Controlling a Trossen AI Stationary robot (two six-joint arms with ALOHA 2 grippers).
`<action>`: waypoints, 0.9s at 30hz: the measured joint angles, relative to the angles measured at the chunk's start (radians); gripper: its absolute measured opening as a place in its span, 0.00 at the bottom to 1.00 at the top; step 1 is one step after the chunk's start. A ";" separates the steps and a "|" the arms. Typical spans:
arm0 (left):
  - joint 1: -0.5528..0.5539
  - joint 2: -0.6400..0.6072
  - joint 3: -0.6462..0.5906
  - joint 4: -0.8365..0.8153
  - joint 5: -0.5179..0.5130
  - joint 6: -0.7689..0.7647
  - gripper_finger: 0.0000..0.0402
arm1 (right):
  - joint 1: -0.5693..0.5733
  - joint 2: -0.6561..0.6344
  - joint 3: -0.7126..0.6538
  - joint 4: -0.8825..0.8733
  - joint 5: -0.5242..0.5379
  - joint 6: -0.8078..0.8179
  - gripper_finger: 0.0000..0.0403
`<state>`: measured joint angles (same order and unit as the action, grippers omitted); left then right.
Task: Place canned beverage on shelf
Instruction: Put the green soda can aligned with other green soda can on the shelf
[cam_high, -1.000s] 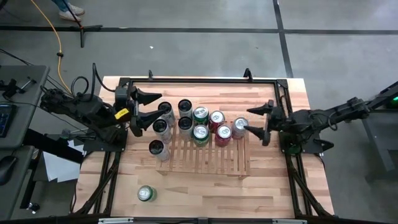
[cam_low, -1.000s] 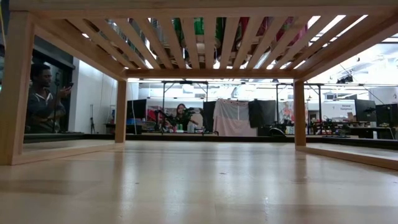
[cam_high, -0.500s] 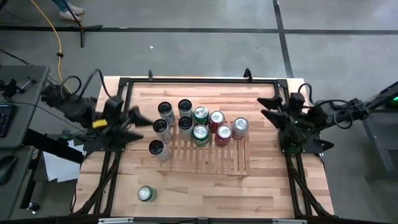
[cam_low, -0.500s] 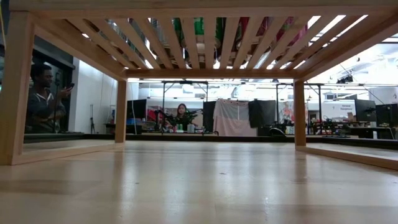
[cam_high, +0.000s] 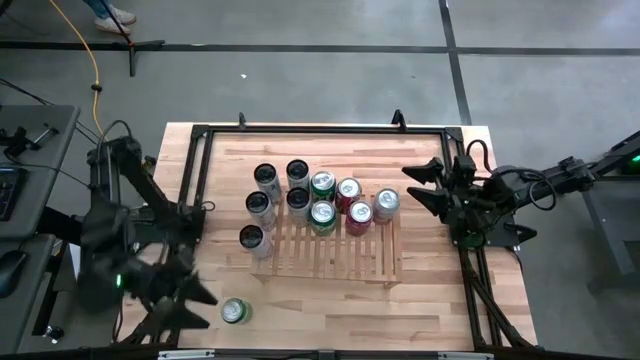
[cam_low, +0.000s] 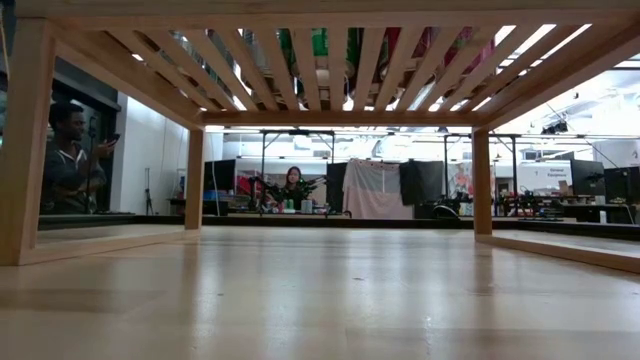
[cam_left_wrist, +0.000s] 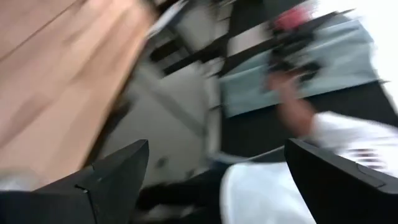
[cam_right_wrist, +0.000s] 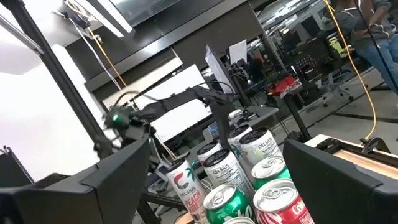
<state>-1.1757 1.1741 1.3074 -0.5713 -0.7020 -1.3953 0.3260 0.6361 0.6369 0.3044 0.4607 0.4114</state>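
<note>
Left of the shelf (cam_high: 330, 245), near the lone can (cam_high: 235, 312), your left gripper (cam_high: 185, 285) spreads empty, while right of it your right gripper (cam_high: 425, 185) gapes released.

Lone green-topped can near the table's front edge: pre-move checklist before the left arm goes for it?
1. Green-topped aluminium can upright, apart from the others: ok.
2. Left pincer open, beside that can: ok.
3. Left pincer lined up over the can: cannot tell, view blurred.
4. Free room on the light-wood slatted shelf: ok, front half bare.
5. Right pincer open, parked at the table's right side, off the shelf: ok.
6. Grey cans on the left of the shelf, such as the nearest grey can, near the carry path: not ok, crowded.
</note>
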 joint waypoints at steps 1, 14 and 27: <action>-0.023 0.029 0.024 -0.082 -0.006 -0.074 0.91 | 0.000 0.000 0.000 -0.002 0.000 0.000 0.88; -0.020 0.330 0.096 -0.738 0.133 -0.392 0.91 | 0.000 -0.001 0.000 -0.093 0.000 0.000 0.88; 0.025 0.492 0.097 -0.636 0.223 -0.186 0.91 | 0.000 0.000 0.000 -0.145 0.000 0.000 0.88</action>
<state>-1.1504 1.6656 1.4044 -1.2078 -0.4794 -1.5811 0.3260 0.6357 0.6365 0.1593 0.4606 0.4114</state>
